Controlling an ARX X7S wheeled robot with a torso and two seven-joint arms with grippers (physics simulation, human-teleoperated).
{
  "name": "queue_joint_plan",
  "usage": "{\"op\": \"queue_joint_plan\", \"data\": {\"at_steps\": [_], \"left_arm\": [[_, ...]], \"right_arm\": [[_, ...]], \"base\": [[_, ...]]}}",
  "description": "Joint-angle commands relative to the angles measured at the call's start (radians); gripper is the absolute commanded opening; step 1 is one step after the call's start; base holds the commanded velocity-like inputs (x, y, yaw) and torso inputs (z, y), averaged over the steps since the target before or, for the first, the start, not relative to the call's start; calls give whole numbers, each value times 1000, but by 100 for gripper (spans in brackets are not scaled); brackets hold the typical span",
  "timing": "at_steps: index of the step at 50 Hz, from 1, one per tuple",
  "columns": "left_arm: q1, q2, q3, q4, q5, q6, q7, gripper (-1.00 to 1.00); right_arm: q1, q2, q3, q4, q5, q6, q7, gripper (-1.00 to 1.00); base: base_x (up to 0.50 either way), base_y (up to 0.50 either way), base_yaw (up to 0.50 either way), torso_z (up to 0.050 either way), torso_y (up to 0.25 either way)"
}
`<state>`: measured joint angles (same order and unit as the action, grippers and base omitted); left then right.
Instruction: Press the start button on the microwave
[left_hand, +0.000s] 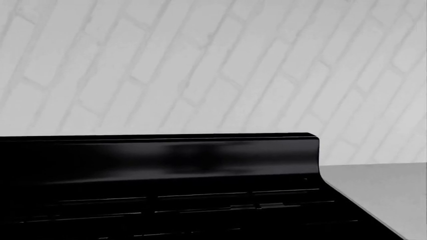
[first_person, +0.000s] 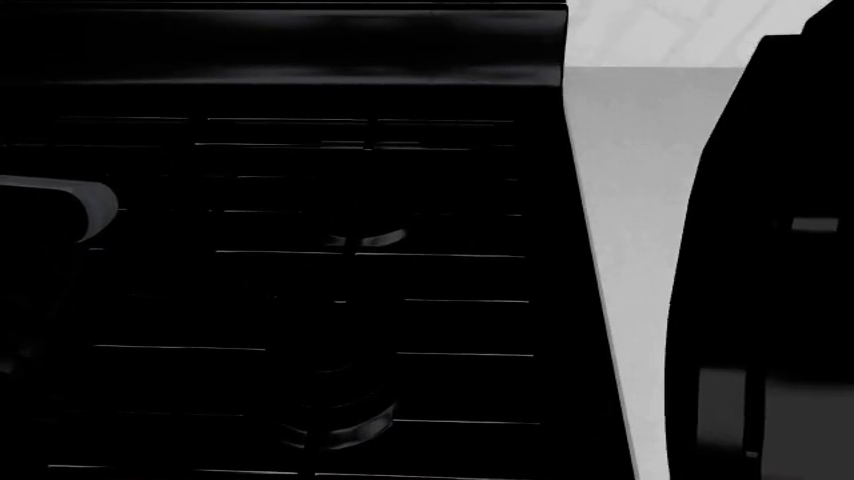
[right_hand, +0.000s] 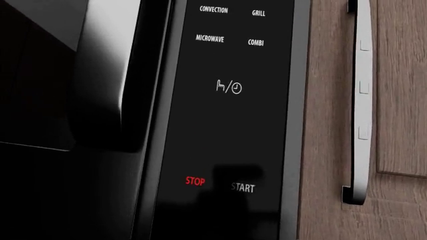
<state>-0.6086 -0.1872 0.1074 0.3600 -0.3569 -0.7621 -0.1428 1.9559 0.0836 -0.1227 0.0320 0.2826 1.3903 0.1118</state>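
The right wrist view is close to the microwave's black control panel (right_hand: 227, 100). The white START label (right_hand: 243, 188) sits low on the panel, next to the red STOP label (right_hand: 195, 181). A faint dark shadow lies over the panel just above and around START. CONVECTION, GRILL, MICROWAVE and COMBI labels are higher up. The microwave door handle (right_hand: 117, 75) is beside the panel. Neither gripper's fingers show in any view. My right arm (first_person: 767, 290) is a dark shape at the right of the head view. The microwave is out of the head view.
A black stove top with grates (first_person: 307, 250) fills the head view, and its raised back edge (left_hand: 160, 155) shows in the left wrist view. Grey counter (first_person: 621, 200) lies to its right. White brick wall (left_hand: 213, 65) behind. A wooden cabinet with a metal handle (right_hand: 360, 100) adjoins the microwave.
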Motion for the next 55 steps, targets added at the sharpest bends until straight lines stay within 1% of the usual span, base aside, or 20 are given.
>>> {"op": "queue_joint_plan", "data": {"at_steps": [1, 7, 9, 22, 41, 55], "left_arm": [[-1, -7, 2, 0, -8, 2, -3, 100], [3, -10, -1, -7, -12, 12, -2, 100], [6, -11, -3, -8, -13, 16, -3, 100], [13, -15, -4, -12, -23, 25, -5, 100], [20, -21, 0, -16, -35, 31, -11, 100], [30, -28, 3, -15, -41, 38, -14, 100]], "right_arm": [[67, -3, -47, 120, -7, -73, -7, -100], [104, -5, -51, 269, -32, -190, -2, -100], [110, -5, -58, 293, -35, -205, -3, -100], [134, 8, -88, 384, -50, -255, 3, -100], [116, 17, -83, 499, -46, -332, 7, -100], [139, 4, -113, 616, -53, -410, -7, -100]], "base": [[0, 0, 0, 0, 0], [0, 0, 0, 0, 0], [0, 0, 0, 0, 0], [0, 0, 0, 0, 0], [0, 0, 0, 0, 0], [0, 0, 0, 0, 0]]}}
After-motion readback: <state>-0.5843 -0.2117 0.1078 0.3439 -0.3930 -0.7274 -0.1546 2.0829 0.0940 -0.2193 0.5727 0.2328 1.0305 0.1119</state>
